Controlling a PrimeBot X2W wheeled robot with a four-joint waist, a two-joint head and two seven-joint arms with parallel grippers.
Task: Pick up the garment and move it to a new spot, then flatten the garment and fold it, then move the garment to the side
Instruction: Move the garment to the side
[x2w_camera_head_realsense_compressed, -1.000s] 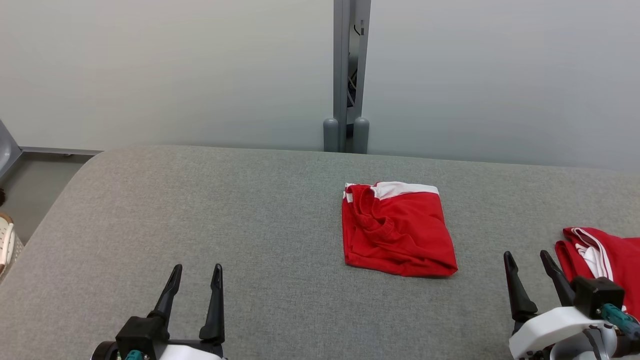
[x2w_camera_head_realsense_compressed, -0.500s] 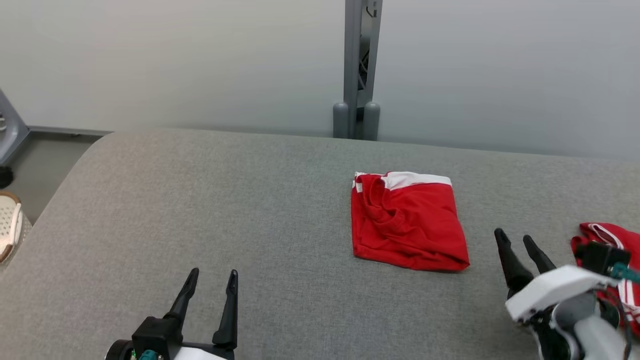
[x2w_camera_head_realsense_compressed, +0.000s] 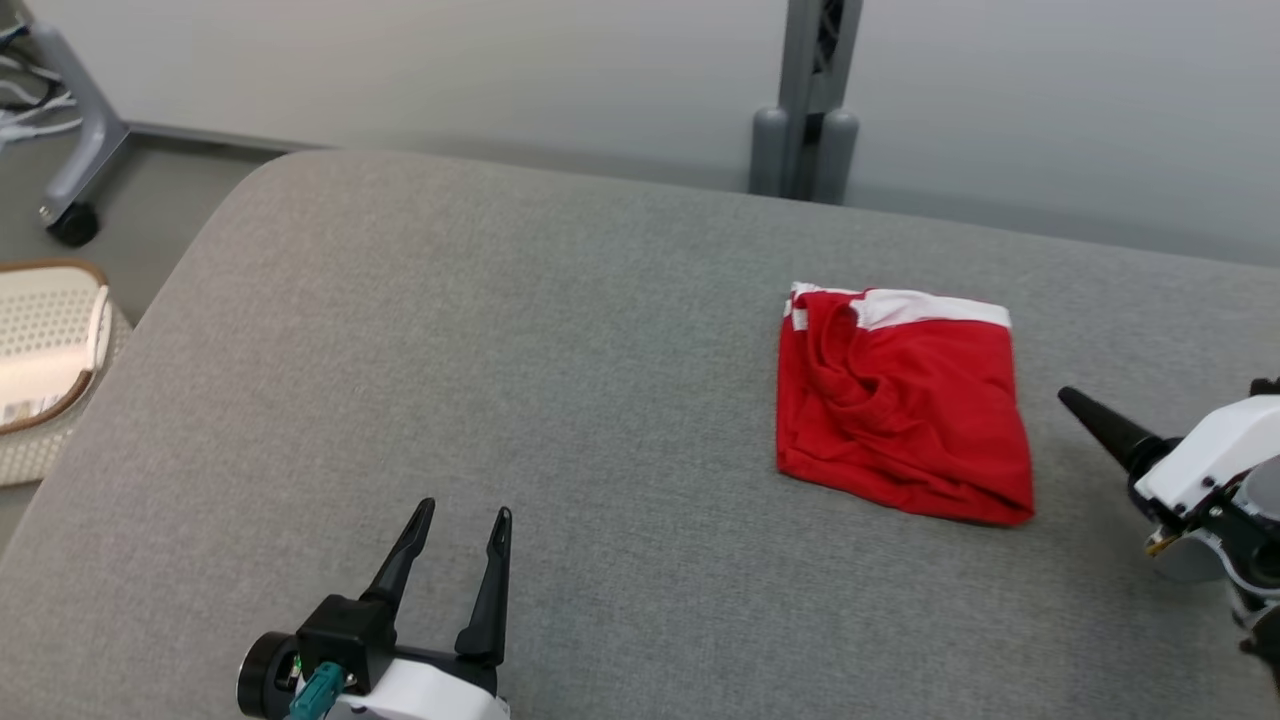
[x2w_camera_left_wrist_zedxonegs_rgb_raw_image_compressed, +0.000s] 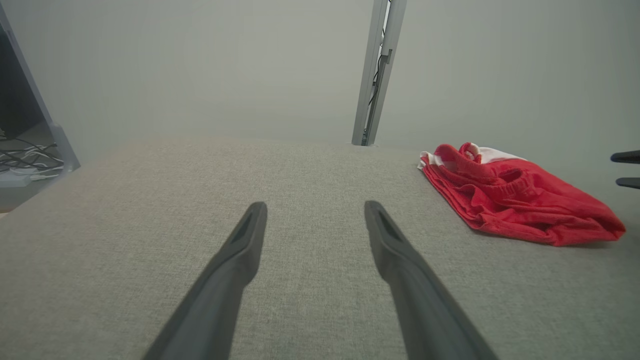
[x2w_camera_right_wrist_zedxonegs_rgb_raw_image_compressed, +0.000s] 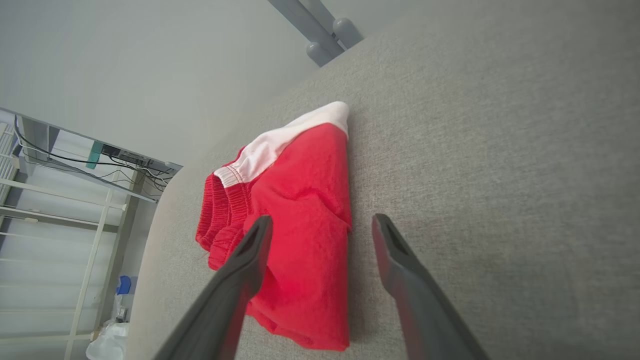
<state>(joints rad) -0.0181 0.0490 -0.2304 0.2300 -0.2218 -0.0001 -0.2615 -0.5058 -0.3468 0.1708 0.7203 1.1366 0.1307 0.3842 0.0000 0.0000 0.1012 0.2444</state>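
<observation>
Folded red shorts (x2w_camera_head_realsense_compressed: 900, 410) with a white band lie on the right side of the grey fabric table (x2w_camera_head_realsense_compressed: 500, 330). The left gripper (x2w_camera_head_realsense_compressed: 467, 506) and right gripper (x2w_camera_right_wrist_zedxonegs_rgb_raw_image_compressed: 321, 217) have jaws spread and empty. The cloth looks soft, light and floppy, probably best pinched at a thick folded edge.

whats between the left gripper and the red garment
Nothing: only bare grey padded surface lies between the left gripper and the folded red garment. The head view shows the whole stretch, and the left wrist view agrees.
</observation>
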